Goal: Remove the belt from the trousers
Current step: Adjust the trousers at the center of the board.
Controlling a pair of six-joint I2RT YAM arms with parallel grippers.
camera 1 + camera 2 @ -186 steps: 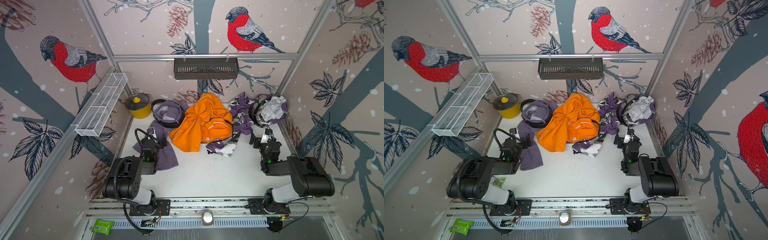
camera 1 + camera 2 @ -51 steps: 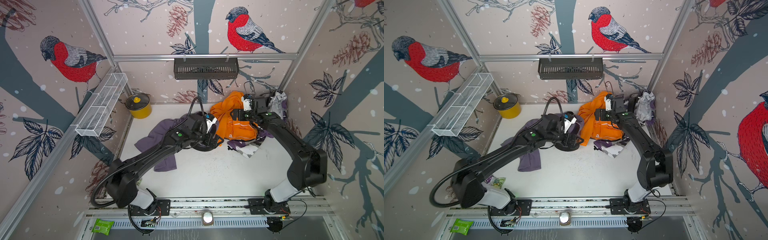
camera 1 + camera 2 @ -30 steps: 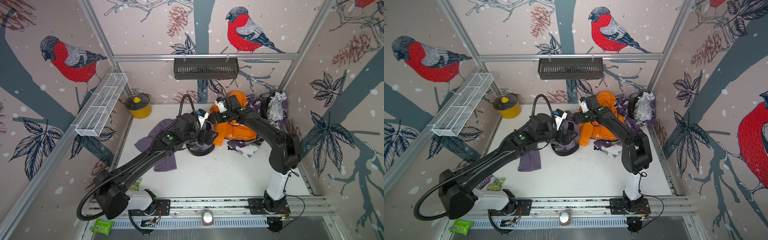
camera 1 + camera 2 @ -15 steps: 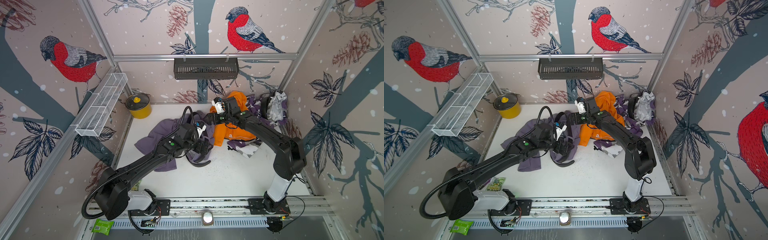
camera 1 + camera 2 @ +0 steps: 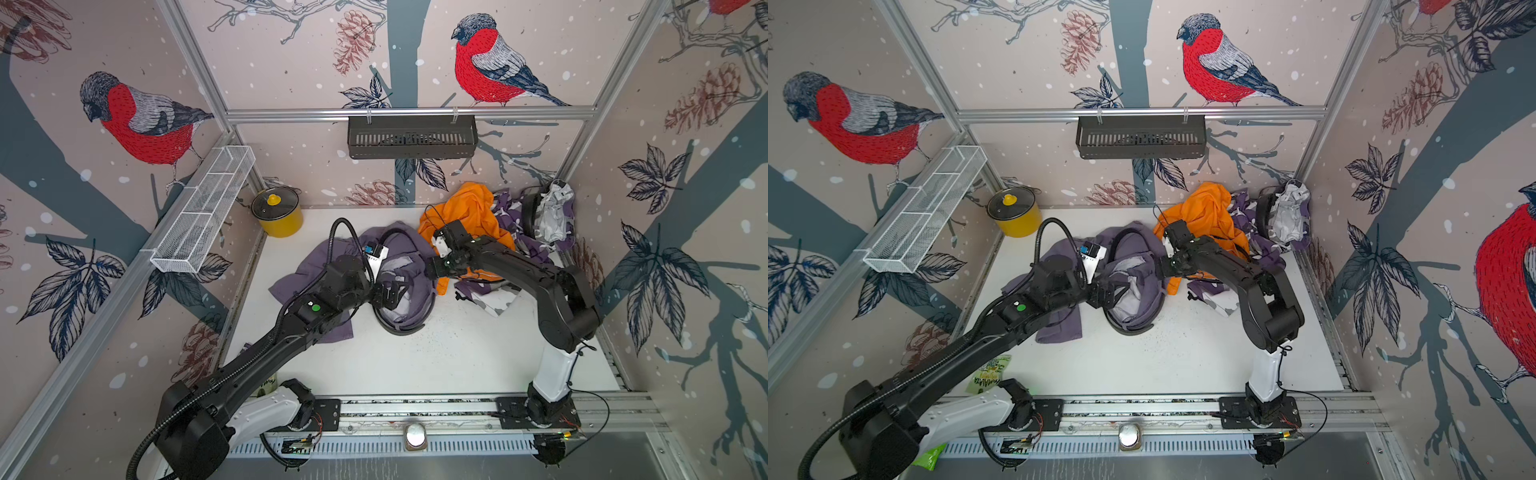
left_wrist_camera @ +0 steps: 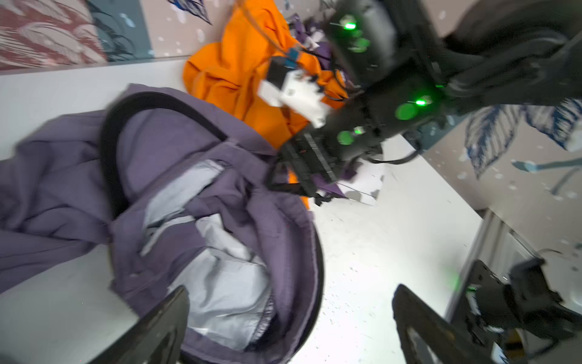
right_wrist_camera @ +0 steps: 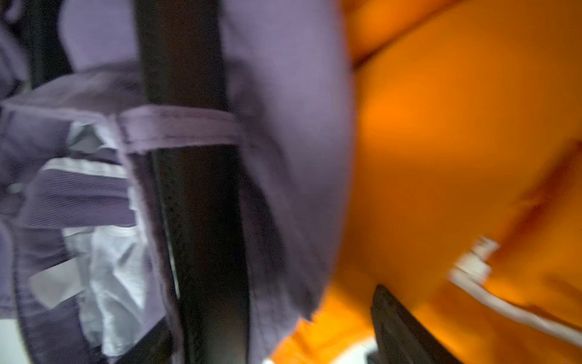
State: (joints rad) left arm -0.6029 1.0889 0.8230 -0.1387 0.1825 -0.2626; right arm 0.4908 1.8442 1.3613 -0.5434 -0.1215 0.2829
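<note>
A: In both top views the trousers lie crumpled mid-desk, and the belt rings the open waist as a black hoop.

B: The left pincer hangs right over that waist opening. The right pincer sits at the waist's edge, just beside the orange cloth.

A: Here they are again: belt, trousers, left pincer, right pincer.

B: Over to the left wrist. Its fingers are spread wide with nothing gripped, and the pale waist lining lies below them.

A: The belt curves round the purple trousers. The right pincer is down at the waistband, but it's blurred.

B: Now the right wrist, very close in. The belt runs straight through the frame, threaded under a purple loop of the trousers.

A: There's orange cloth alongside. Both fingers show, but I can't tell whether that pincer has hold of anything.
</note>
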